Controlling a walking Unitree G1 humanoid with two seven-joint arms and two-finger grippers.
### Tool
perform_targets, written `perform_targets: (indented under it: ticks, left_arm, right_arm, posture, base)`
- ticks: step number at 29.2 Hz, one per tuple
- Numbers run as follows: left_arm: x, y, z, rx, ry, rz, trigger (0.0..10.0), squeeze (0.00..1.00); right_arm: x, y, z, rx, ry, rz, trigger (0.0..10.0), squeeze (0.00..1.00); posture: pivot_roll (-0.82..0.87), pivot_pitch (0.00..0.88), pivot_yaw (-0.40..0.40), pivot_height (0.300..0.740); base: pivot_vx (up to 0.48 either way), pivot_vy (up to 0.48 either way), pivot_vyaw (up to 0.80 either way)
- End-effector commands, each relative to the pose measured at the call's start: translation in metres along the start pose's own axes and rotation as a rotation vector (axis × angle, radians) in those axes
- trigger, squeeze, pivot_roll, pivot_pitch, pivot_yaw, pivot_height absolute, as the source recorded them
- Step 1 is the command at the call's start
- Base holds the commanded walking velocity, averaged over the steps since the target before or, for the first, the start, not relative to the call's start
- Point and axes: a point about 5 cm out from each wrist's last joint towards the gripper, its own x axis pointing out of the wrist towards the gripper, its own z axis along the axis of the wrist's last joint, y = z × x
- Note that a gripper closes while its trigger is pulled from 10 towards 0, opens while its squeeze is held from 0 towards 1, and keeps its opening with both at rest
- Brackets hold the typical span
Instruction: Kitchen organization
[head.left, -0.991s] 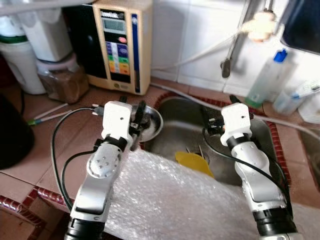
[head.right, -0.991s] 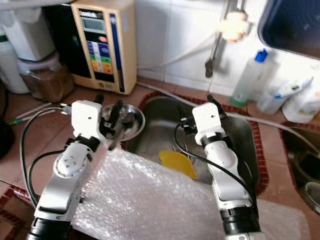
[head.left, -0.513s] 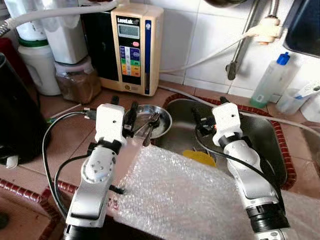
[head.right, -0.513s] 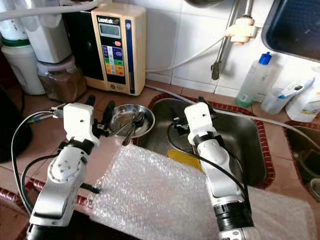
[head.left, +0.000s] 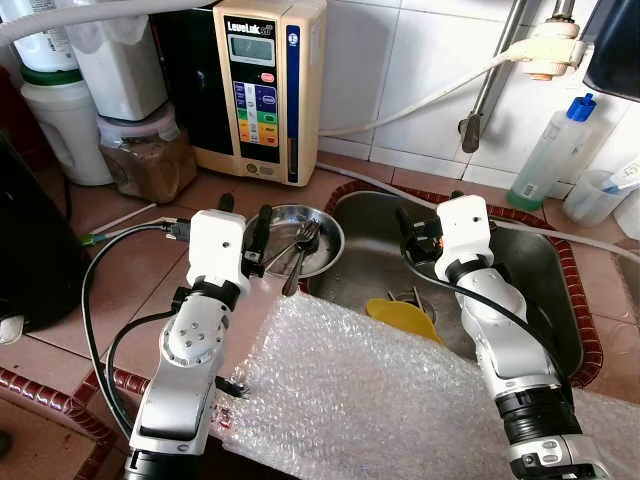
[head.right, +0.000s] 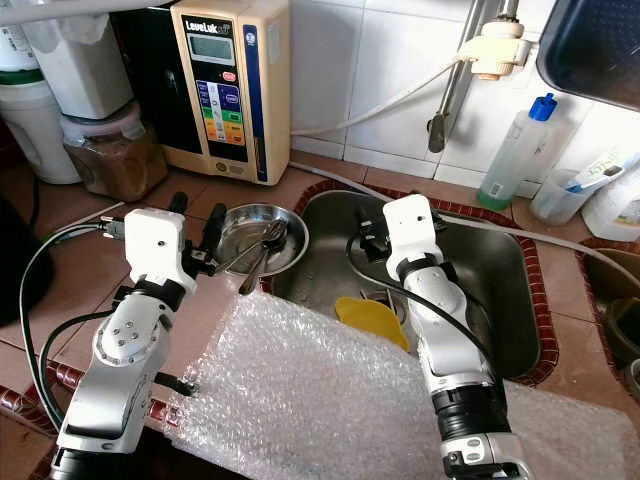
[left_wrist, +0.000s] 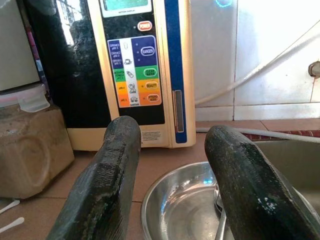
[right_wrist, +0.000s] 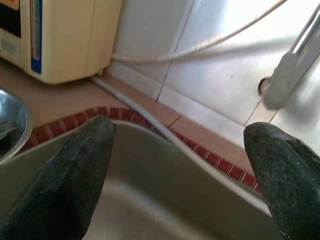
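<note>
Stainless steel catches my eye first: a small round metal bowl (head.left: 303, 240) sits on the terracotta-tiled counter (head.left: 140, 250) just beside the left rim of the steel sink (head.left: 545, 290), with a few pieces of metal cutlery (head.left: 300, 252) lying in it, their handles sticking out over the near edge. My left gripper (left_wrist: 172, 180) hovers just short of that bowl, its two black fingers spread apart with nothing between them; through the left wrist camera I see the bowl's rim low between the fingers. My right gripper (right_wrist: 180, 175) is held over the sink basin, fingers spread wide and empty, aimed toward the back rim and the white tiled wall (head.right: 370, 70). Down in the sink lies a yellow rounded plastic piece (head.left: 400, 318), partly tucked under a large sheet of clear bubble wrap (head.right: 310, 400) that drapes across the near counter edge and the front of the sink. Behind the bowl stands a cream-and-black water ionizer box (head.left: 262, 85) with coloured buttons, and left of it a lidded plastic container of brown grains (head.left: 145, 160). A clear bottle with a blue cap (head.left: 555, 150) stands at the wall beyond the sink.
</note>
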Motion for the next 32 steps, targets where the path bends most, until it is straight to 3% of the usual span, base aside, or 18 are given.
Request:
perform_targets:
  ticks: [1, 6, 12, 17, 25, 32]
  left_arm:
    - [0.0, -0.002, 0.001, 0.008, 0.002, -0.004, 10.0, 0.0]
    - [-0.003, 0.006, -0.002, 0.066, 0.017, 0.06, 10.0, 0.0]
    - [-0.026, 0.024, -0.001, 0.106, 0.036, 0.12, 10.0, 0.0]
    - [-0.037, 0.028, 0.006, 0.11, 0.032, 0.136, 10.0, 0.0]
    - [-0.056, 0.034, 0.0, 0.141, 0.082, 0.165, 10.0, 0.0]
    - [-0.062, 0.031, 0.002, 0.128, 0.1, 0.16, 10.0, 0.0]
  right_arm:
    - [0.002, -0.001, -0.014, 0.001, 0.102, 0.025, 10.0, 0.0]
    - [0.01, -0.003, -0.031, 0.001, 0.214, 0.047, 10.0, 0.0]
    - [0.028, -0.009, -0.03, -0.026, 0.273, 0.029, 10.0, 0.0]
    - [0.033, -0.01, -0.031, -0.028, 0.301, 0.022, 10.0, 0.0]
    - [0.038, -0.006, -0.036, -0.035, 0.367, -0.002, 10.0, 0.0]
    - [0.04, 0.013, -0.04, -0.011, 0.417, 0.051, 10.0, 0.0]
  posture:
    - [0.13, 0.0, -0.028, 0.74]
    - [0.14, 0.0, -0.034, 0.74]
    - [0.19, 0.0, -0.051, 0.74]
    - [0.21, 0.0, -0.062, 0.74]
    - [0.25, 0.0, -0.085, 0.74]
    - [0.26, 0.0, -0.095, 0.74]
  base:
    - [0.0, 0.0, 0.0]
    - [0.0, 0.0, 0.0]
    - [0.0, 0.0, 0.0]
    - [0.0, 0.0, 0.0]
    - [0.0, 0.0, 0.0]
    - [0.0, 0.0, 0.0]
